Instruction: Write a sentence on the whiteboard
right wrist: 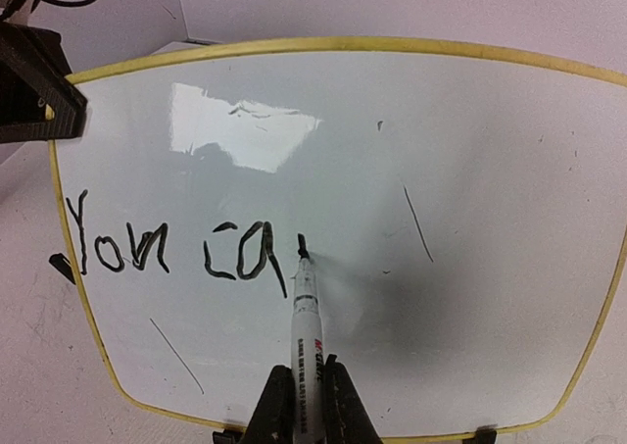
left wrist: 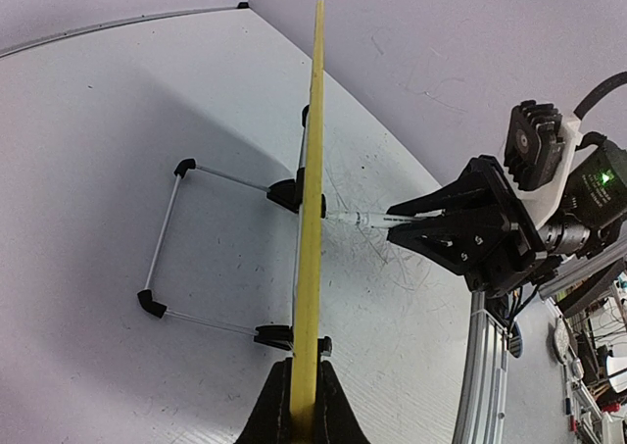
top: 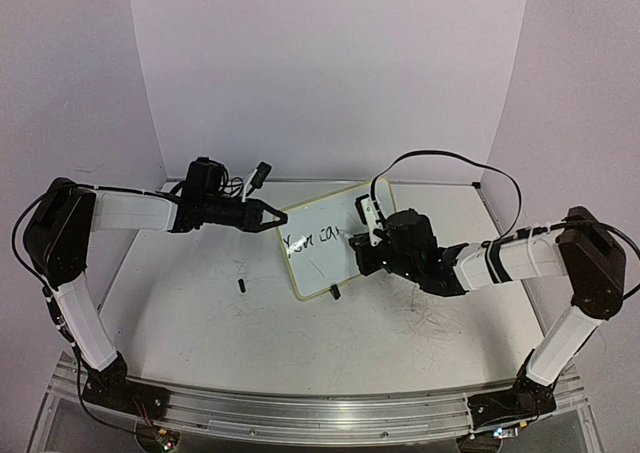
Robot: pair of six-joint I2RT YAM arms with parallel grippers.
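Note:
The whiteboard (top: 322, 265), white with a pale yellow rim, stands tilted at mid-table. My left gripper (top: 279, 216) is shut on its left edge; in the left wrist view the yellow rim (left wrist: 313, 170) runs edge-on between the closed jaws of the left gripper (left wrist: 304, 373). My right gripper (right wrist: 306, 383) is shut on a white marker (right wrist: 306, 317) whose black tip touches the board (right wrist: 460, 170). The sentence (right wrist: 167, 250) reads "You ca" in black, with a short fresh stroke at the tip. From above, the lettering (top: 312, 239) lies left of the right gripper (top: 366, 239).
A small black object (top: 241, 285) lies on the table left of the board. A wire stand (left wrist: 167, 238) props the board from behind. Thin stray lines (right wrist: 418, 223) mark the board's surface. The pale backdrop walls (top: 330, 73) close in the back and sides.

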